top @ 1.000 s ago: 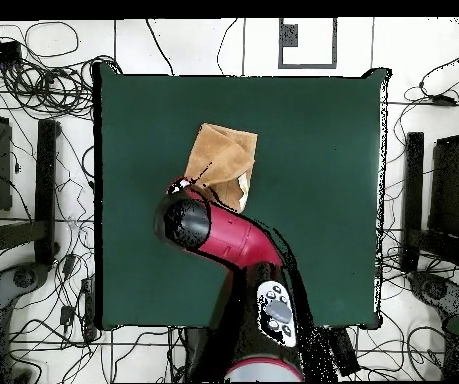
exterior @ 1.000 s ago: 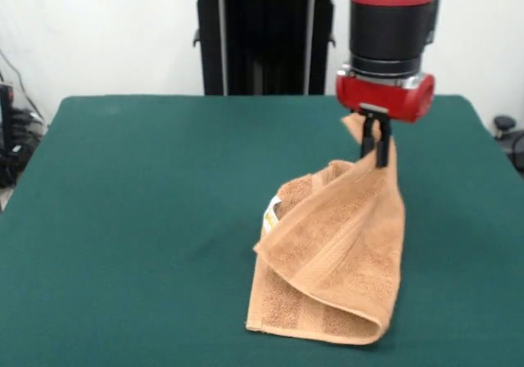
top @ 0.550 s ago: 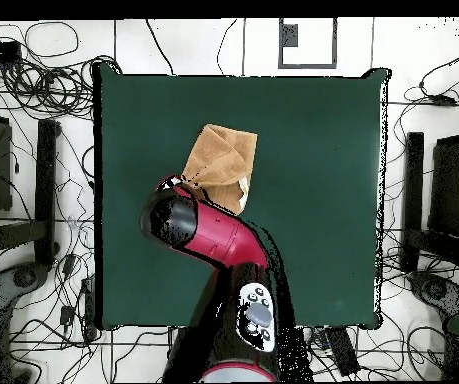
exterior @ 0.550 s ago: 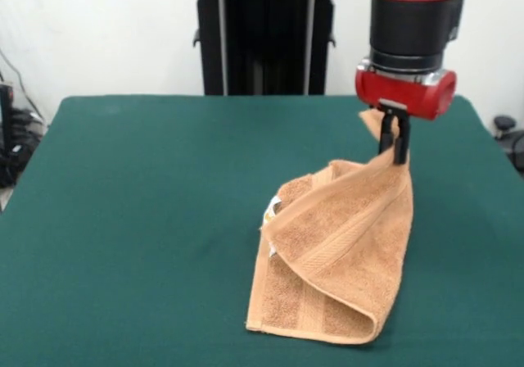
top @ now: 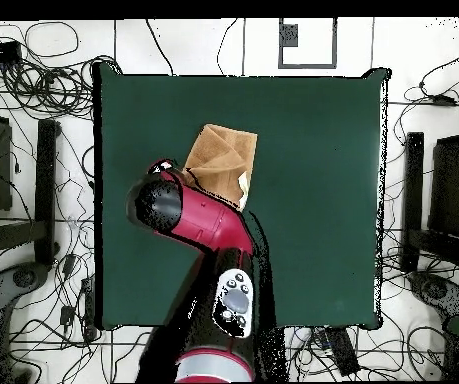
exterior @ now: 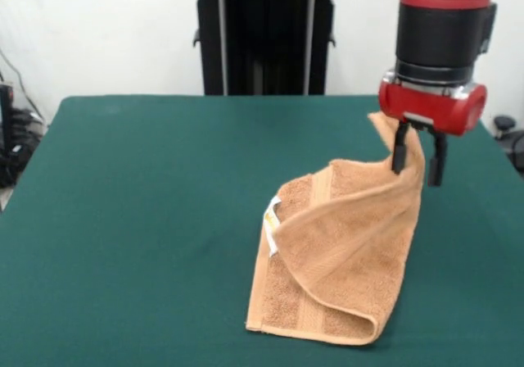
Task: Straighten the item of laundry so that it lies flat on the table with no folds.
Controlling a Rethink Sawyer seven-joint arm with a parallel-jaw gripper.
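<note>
Green table (exterior: 131,219); folded towel (exterior: 344,260), corner between spread claw (exterior: 417,170) fingers, contact unclear

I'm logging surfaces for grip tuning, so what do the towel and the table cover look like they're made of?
The towel looks like soft terry cloth: a nubby, matte orange-tan pile with flatter woven bands. The table cover appears to be a dark green felt-like fabric, matte and even, without shine. Neither can be confirmed by sight alone.

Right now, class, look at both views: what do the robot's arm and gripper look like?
The arm is glossy red with a black band near the wrist, and a black panel with round buttons. The gripper has a red housing and two thin black fingers.
</note>
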